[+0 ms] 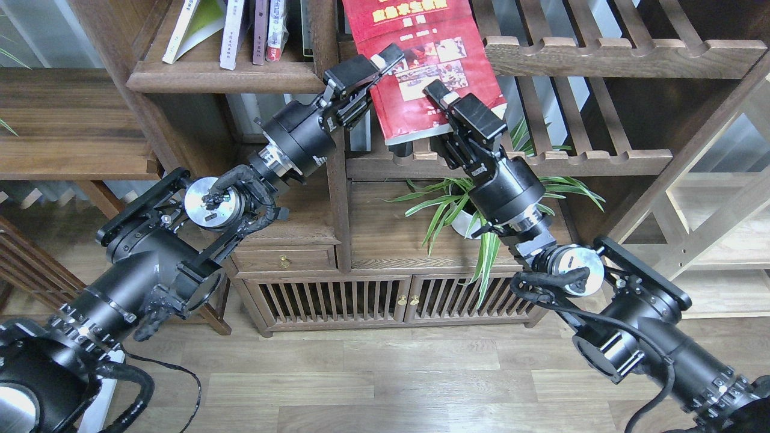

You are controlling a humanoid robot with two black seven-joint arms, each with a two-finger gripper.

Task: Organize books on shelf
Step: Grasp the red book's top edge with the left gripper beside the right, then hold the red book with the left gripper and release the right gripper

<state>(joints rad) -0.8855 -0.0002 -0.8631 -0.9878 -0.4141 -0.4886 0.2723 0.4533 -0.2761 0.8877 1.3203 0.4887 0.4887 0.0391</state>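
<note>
Books are the matter here, and the one in my grasp is the red book (pixel 421 66), a large paperback with photo panels on its cover, tilted in the upper middle of the frame in front of the slatted rack (pixel 601 57) with scalloped rails. Its lower edge of white pages hangs just above the rack's lower rail. My left gripper (pixel 385 60) reaches up from the lower left and pinches the book's left edge, one pale fingertip lying on the cover. My right gripper (pixel 442 96) comes up from the lower right and clamps the book near its lower right part, a finger pressed on the cover.

In the upper left of the frame, the dark-brown shelf (pixel 222 75) with its rounded front edge holds other books: a yellow-green book (pixel 204 21) leaning to the right, a pale book (pixel 231 36) beside it, then a few thin spines (pixel 267 30) standing near the upright post. The red book is to the right of that post, apart from this compartment.

Below the rack a green potted plant (pixel 457 207) spreads its leaves behind my right arm, above a low cabinet (pixel 361 300) with slatted doors.
</note>
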